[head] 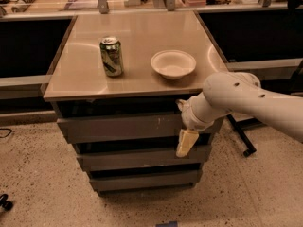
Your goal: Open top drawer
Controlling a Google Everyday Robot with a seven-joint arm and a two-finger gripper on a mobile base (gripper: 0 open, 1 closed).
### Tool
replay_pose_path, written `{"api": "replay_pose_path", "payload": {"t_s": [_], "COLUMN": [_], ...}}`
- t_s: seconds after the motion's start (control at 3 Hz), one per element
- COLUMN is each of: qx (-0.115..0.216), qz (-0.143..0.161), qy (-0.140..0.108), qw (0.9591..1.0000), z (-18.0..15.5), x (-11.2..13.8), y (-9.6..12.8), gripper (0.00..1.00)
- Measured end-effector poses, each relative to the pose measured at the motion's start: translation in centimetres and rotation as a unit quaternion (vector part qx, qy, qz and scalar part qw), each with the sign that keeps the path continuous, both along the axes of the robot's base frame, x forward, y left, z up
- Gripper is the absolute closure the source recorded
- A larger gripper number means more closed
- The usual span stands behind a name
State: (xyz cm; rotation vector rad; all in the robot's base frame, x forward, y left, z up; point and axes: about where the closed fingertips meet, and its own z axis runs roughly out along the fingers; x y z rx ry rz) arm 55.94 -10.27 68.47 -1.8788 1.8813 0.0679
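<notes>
The top drawer (pixel 128 126) is the widest dark-grey front of the cabinet, just under the tan tabletop, with small pale scratch marks right of centre. A dark gap shows above it. My gripper (pixel 185 143) is at the drawer's right end, at the tip of the white arm (pixel 236 98) that reaches in from the right. Its pale yellow finger (pixel 186 142) hangs down over the drawer's lower edge and the gap below. A small pale part (pixel 181 104) sits at the drawer's top edge.
Two shorter grey drawer fronts (pixel 142 157) lie below the top one. A green can (pixel 111 56) and a white bowl (pixel 173 64) stand on the tabletop (pixel 142 32). Dark counters flank the cabinet. A chair base (pixel 244 141) stands at the right on the speckled floor.
</notes>
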Motion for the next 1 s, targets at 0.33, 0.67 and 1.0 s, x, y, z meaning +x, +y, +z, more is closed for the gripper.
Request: {"api": "replay_pose_path", "payload": {"t_s": [0.33, 0.67, 1.0], "qx": [0.000, -0.001, -0.001], "qz": [0.005, 0.009, 0.009], "qy": [0.007, 0.018, 0.018], "qw": [1.0000, 0.9998, 0.9998], "z": [-1.7, -4.0, -4.0], "x": [1.4, 3.6, 3.6], "y": [0.4, 1.0, 1.0], "gripper": [0.00, 0.00, 0.00]}}
